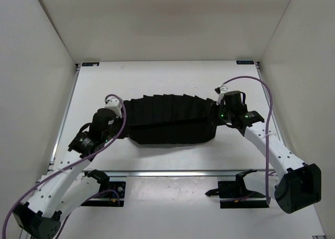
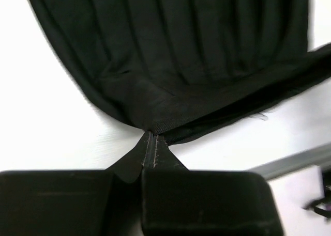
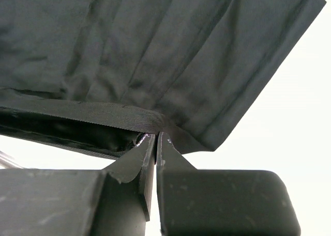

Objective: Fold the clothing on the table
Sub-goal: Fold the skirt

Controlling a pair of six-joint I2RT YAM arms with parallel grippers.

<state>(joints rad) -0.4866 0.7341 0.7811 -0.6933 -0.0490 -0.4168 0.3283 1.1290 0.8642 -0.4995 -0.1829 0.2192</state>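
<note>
We see a white back wall (image 1: 167, 19), a white left wall (image 1: 31, 66) and a white right wall (image 1: 306, 40). At the bottom, a left black mount (image 1: 116, 190) and a right black mount (image 1: 238, 193) sit well apart.

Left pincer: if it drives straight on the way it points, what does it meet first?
The clothing: the left pincer is shut on its band, with pleated fabric spread straight ahead. Depth beyond is unclear.
</note>
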